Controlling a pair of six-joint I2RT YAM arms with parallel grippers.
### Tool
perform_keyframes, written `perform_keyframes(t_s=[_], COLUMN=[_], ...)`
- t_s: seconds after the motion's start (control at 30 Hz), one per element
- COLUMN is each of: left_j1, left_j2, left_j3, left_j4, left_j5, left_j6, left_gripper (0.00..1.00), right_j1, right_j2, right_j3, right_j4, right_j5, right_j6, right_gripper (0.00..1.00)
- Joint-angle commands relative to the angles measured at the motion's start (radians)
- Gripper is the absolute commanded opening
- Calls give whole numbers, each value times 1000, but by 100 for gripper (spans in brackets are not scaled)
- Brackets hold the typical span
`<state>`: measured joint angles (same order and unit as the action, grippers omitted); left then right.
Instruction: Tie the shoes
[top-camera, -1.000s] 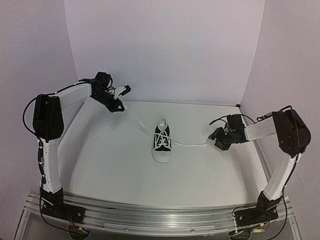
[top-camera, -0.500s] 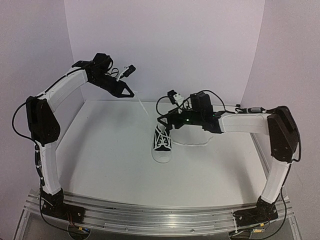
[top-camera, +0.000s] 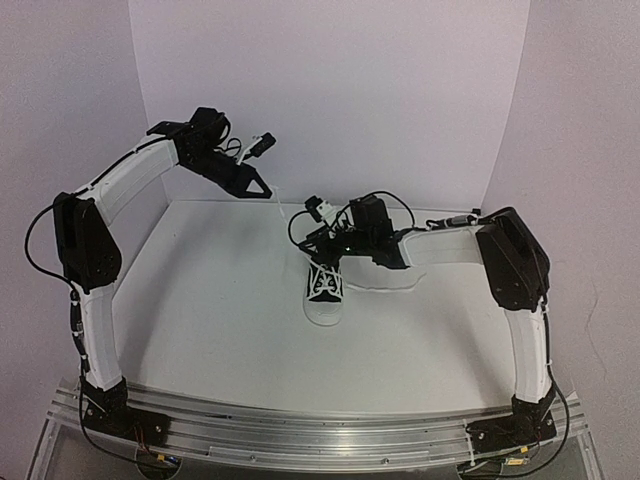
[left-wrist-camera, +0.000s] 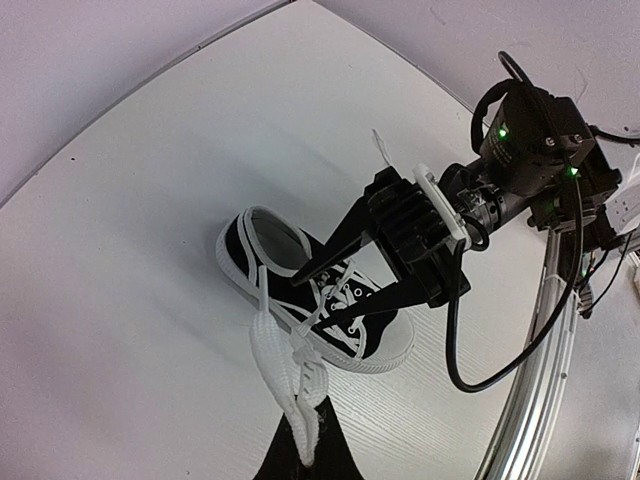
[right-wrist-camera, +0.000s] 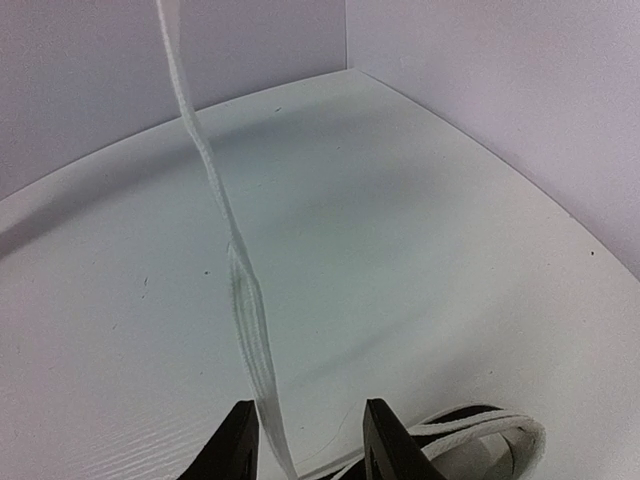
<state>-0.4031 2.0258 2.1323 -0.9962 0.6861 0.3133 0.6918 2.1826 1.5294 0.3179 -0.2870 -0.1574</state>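
Observation:
A small black sneaker (top-camera: 325, 292) with a white toe cap lies mid-table, toe toward the arms. It also shows in the left wrist view (left-wrist-camera: 372, 338). My left gripper (top-camera: 264, 188) is raised to the back left of the shoe. It is shut on a doubled white lace (left-wrist-camera: 270, 350) and pulls it taut up from the eyelets; its tips (left-wrist-camera: 305, 452) show at the bottom edge. My right gripper (top-camera: 325, 252) hovers low over the shoe's opening, jaws open (left-wrist-camera: 312, 298). In the right wrist view the lace strand (right-wrist-camera: 250, 330) runs up between the open fingers (right-wrist-camera: 310, 445), close to the left fingertip (right-wrist-camera: 238, 440).
White tabletop (top-camera: 220, 320) with lilac walls at the back and sides. An aluminium rail (top-camera: 320, 432) runs along the near edge. A black cable (left-wrist-camera: 455, 330) loops down from the right wrist beside the gripper. A second lace lies on the table to the shoe's right (top-camera: 390, 290).

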Motion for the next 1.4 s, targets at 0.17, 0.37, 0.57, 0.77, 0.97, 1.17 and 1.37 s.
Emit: perform_keyframes(t_s=[0.17,0.37,0.57,0.77,0.97,1.17,1.37], left_j1=[-1,-2,0,-17,-40,-51,-78], left_j2=[-50,-54,-86,-136,-151,-122,-19], left_j3=[48,56,-80,-537,-682,-641,-712], left_j4=[-5,-16,3,152,288,693,935], left_j5=[2,6,-43,-163,-110,70,321], left_j6=[7,7,39,312,651,545,407], left_gripper=[0,0,0,24,98,61,65], right_j1=[5,5,3,3,2,-8,-9], right_j2=[52,90,14,-99,-111,-99,-90], right_j3=[44,81,0,-135,-188,-180,-188], right_j4=[41,42,91,123,133,133,178], right_j5=[-25,21,58,21,-38,-49,-38], right_j6=[-14,-1,35,46,30,59,89], right_gripper=[45,19,0,0,0,0,0])
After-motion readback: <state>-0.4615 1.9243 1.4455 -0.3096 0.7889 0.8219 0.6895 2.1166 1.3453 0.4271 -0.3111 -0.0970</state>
